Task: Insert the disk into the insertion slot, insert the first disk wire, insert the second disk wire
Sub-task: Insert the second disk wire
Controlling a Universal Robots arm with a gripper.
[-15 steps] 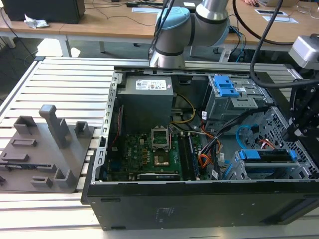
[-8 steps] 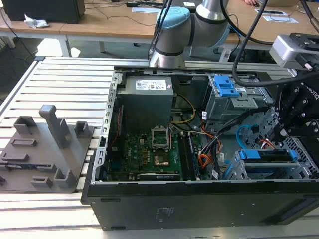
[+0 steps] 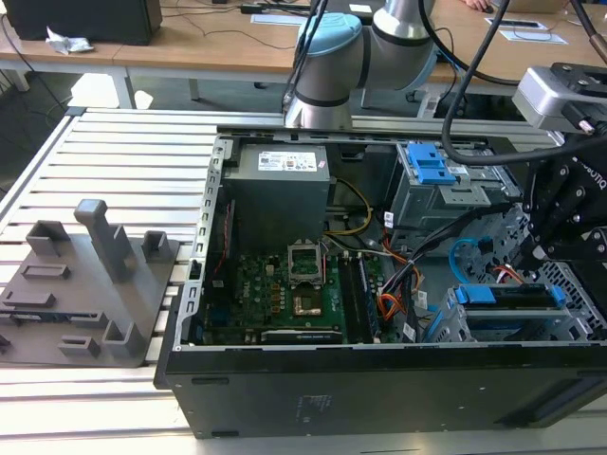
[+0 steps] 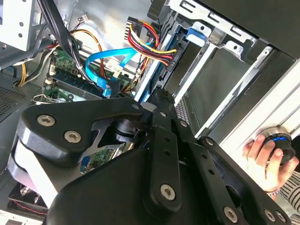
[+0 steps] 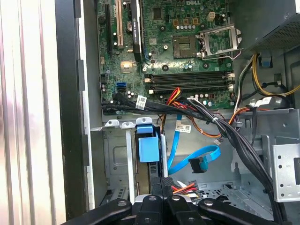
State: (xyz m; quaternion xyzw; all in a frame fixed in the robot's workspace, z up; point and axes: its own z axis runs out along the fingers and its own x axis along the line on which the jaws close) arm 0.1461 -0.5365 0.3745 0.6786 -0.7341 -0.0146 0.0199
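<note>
- The disk [image 3: 503, 296], clipped in its bright blue frame, sits in the silver-grey drive cage [image 3: 503, 327] at the near corner of the open computer case [image 3: 379, 389], on the exterior view's right. It shows edge-on as a dark strip between blue ends.
- In the first wrist view the frame's blue tab [image 5: 149, 147] stands out of the cage [image 5: 117, 154]. The disk's flat face and its label are hidden.
- The gripper [image 3: 531, 248] hangs over the cage. In both wrist views its fingers lie drawn together [image 5: 161, 180] [image 4: 158, 96] just beside the disk's end. Whether they touch it cannot be told.
- The light-blue cable [image 5: 197, 157] curves in a loop beside the cage, and its small dark plug [image 5: 199, 165] lies apart from the disk. It also shows in the second wrist view [image 4: 108, 61].
- A red, yellow and black wire bundle [image 4: 145, 40] runs to a black plug at the disk's edge. Whether that plug is seated cannot be made out.
- The gripper's black links [image 4: 154, 187] cover the lower part of the cage.
- A person's hand [image 4: 262, 157], cut off at the picture's edge, grips a round knob [image 4: 280, 142] outside the case.
- White tags [image 5: 183, 128] on the cables and a sticker on the power supply [image 3: 280, 185] carry print that cannot be read.
</note>
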